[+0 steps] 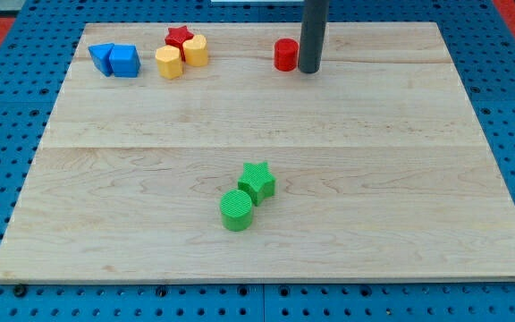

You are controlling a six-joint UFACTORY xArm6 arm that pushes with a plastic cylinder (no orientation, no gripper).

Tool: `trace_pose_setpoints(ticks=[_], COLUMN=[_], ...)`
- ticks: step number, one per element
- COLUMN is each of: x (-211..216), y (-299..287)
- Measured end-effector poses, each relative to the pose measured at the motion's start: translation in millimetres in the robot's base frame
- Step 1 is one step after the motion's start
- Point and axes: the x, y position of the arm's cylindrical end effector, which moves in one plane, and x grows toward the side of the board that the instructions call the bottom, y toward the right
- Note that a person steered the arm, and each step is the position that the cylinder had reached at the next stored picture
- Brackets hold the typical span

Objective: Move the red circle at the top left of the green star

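Pale wooden board (150, 116) — on a blue pegboard surface (7, 107)

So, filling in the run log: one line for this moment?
tip: touching red circle block, its right | green star block: lower centre, far off | push: pending

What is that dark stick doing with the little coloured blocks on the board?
A robot arm is pushing blocks around a wooden board with a rod. My tip sits at the view's top, right beside the red circle, on its right side. That block is meant to end up at the top left of the green star, which lies far below, touching a green circle. So the red circle has not yet made the trip.
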Motion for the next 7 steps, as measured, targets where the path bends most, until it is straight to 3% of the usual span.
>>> trace_pose_setpoints(ticks=[2, 3, 5, 6, 7], x=[-90, -90, 45, 38, -10], y=[18, -30, -72, -67, -62])
